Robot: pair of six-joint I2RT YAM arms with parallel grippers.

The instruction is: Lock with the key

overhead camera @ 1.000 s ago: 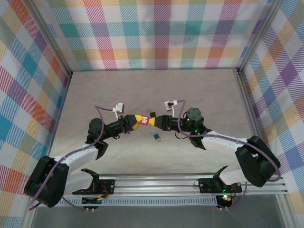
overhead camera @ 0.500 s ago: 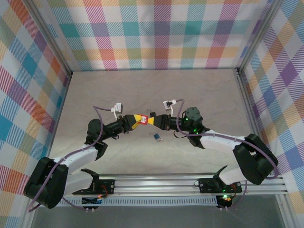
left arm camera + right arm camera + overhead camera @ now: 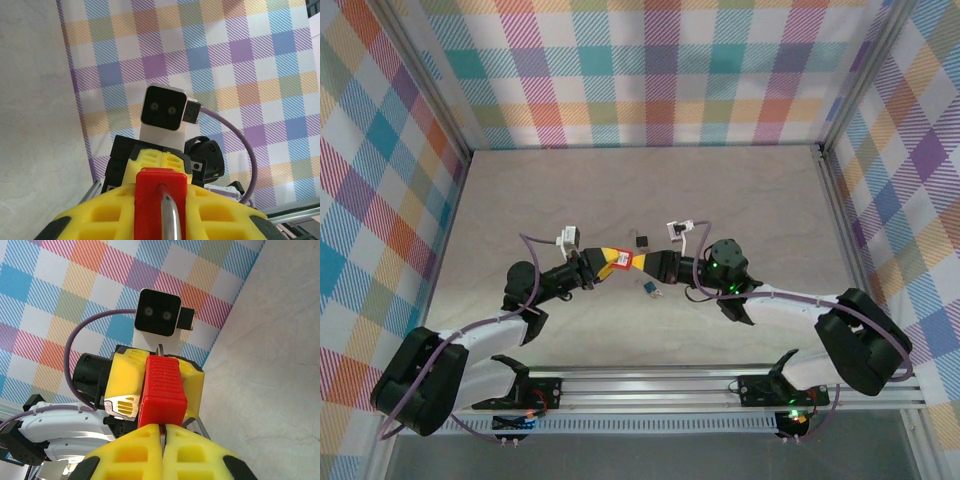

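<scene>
Top external: I see the 2 arms meeting nose to nose over the middle of the table (image 3: 520, 190). The left gripper (image 3: 613, 258) is clamped across the red padlock (image 3: 621, 265), holding it clear of the surface. The right gripper (image 3: 639, 262) sits tip-on against the padlock's other end.

Left wrist: I see the yellow fingers (image 3: 100, 215) pressed to both sides of the red body, with the silver shackle (image 3: 170, 215) running back toward the camera.

Right wrist: I see the right claw pinched fully together, only a hairline seam between its yellow fingers (image 3: 130, 455), and the tips touching the near end face of the padlock. The key is too small or too hidden at that junction for me to make out. I cannot tell whether it sits between the pads or in the lock.

On the table, 1 small black padlock (image 3: 642, 240) lies just beyond the meeting point, and 1 small blue padlock (image 3: 649, 288) lies just on the near side. Both are apart from the grippers.
</scene>
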